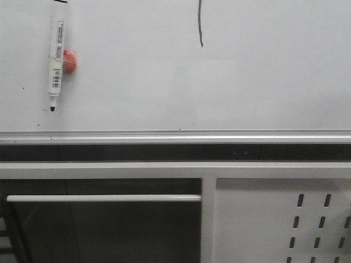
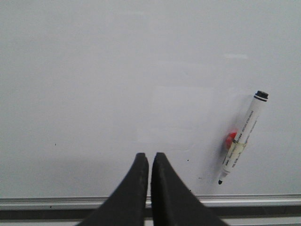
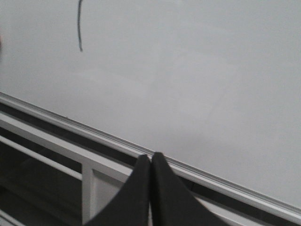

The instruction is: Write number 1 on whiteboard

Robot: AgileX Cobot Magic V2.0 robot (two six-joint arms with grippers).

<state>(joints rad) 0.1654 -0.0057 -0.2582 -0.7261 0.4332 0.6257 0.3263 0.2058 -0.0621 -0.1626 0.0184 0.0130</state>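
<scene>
Closest in the left wrist view is the left pincer [image 2: 149,162]. Its two black fingers are pressed together and hold nothing. The right pincer [image 3: 150,162] looks the same in the right wrist view, closed tight with nothing in it.

Next comes the white metal frame [image 1: 164,170] with a thin white bar [image 1: 104,198] and a white panel with slots [image 1: 274,219] low on the right side.

Above that is the silver rail [image 1: 175,135] along the bottom edge of the whiteboard [image 1: 219,82].

On the board, a white marker [image 1: 56,55] hangs tip down on the left, stuck by a red magnet [image 1: 70,61]. The number 1 [image 1: 200,24] is a thin dark line near the top middle, well apart from the marker.
</scene>
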